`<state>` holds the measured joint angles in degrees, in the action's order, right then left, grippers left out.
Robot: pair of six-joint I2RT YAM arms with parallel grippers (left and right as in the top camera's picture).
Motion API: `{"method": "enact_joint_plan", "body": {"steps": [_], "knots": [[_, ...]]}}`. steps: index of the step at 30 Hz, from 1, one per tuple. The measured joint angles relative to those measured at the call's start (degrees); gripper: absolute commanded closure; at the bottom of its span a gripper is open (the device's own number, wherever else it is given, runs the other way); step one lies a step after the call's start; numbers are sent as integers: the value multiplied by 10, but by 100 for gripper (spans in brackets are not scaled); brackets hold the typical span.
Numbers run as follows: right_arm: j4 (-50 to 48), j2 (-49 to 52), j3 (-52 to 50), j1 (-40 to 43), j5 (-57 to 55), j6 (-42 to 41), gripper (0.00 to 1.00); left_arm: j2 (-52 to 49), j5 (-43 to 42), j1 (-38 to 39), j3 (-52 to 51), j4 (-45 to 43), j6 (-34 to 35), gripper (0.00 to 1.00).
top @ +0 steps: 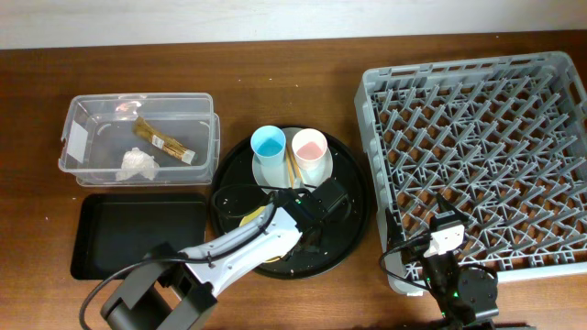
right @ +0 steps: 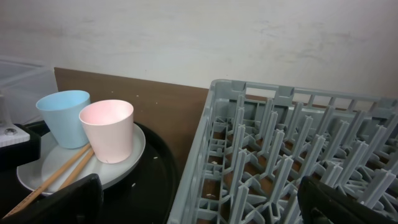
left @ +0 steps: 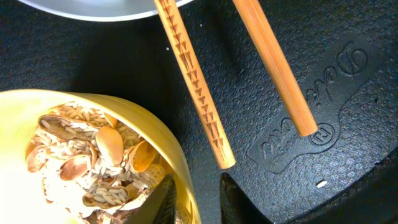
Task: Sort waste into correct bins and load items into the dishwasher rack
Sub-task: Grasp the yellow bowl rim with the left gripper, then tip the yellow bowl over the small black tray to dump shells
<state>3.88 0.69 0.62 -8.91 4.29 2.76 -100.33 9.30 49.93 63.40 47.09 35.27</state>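
Note:
A small yellow bowl (left: 155,130) of beige flakes and rice (left: 93,162) sits on the round black tray (left: 336,93). My left gripper (left: 202,199) is closing on the bowl's rim, one finger inside and one outside. In the overhead view the left gripper (top: 295,203) and arm cover most of the bowl (top: 249,217). Wooden chopsticks (left: 193,81) lie on the grey-white plate (top: 275,174) with the blue cup (top: 269,142) and pink cup (top: 309,147). My right gripper (right: 199,199) is wide open and empty over the grey dishwasher rack's (top: 459,66) front left corner.
The clear tub (top: 78,137) at the back left holds the white tissue (top: 138,165) and the gold-brown wrapper (top: 165,140). The shallow black tray (top: 138,234) lies in front of it. A few rice grains lie on the round tray (top: 353,220).

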Motion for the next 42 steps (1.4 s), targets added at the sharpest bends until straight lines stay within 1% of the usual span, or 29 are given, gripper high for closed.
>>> {"method": "enact_joint_plan", "body": {"steps": [1,5,6,7,8,14,18,21,23,24,26,28,29,31,35,38,39,40,41,42], "knots": [[0,0,0,0,0,0,2,0,0,0,0,0,-1,90],[0,0,0,0,0,0,2,0,4,0,0,0,1,91],[0,0,0,0,0,0,1,0,4,0,0,0,1,93],[0,0,0,0,0,0,2,0,4,0,0,0,1,99],[0,0,0,0,0,0,2,0,6,0,0,2,1,100],[0,0,0,0,0,0,2,0,32,2,0,25,3,100],[0,0,0,0,0,0,2,1,34,-27,7,86,2,100],[0,0,0,0,0,0,2,37,32,-71,20,126,-6,100],[0,0,0,0,0,0,1,110,22,-104,21,135,-25,100],[0,0,0,0,0,0,2,140,4,-120,22,136,-40,100],[0,0,0,0,0,0,2,222,-48,-190,23,138,-76,100],[0,0,0,0,0,0,2,256,-84,-260,24,147,-104,100],[0,0,0,0,0,0,2,263,-110,-303,24,148,-122,100],[0,0,0,0,0,0,2,265,-184,-421,24,148,-172,100],[0,0,0,0,0,0,2,265,-336,-596,24,155,-269,100],[0,0,0,0,0,0,2,266,-401,-672,12,149,-315,100],[0,0,0,0,0,0,2,266,-420,-708,-10,140,-337,100],[0,0,0,0,0,0,2,267,-436,-723,-26,128,-349,100],[0,0,0,0,0,0,2,269,-458,-738,-47,102,-360,100],[0,0,0,0,0,0,2,267,-488,-776,-88,67,-376,100]]}}
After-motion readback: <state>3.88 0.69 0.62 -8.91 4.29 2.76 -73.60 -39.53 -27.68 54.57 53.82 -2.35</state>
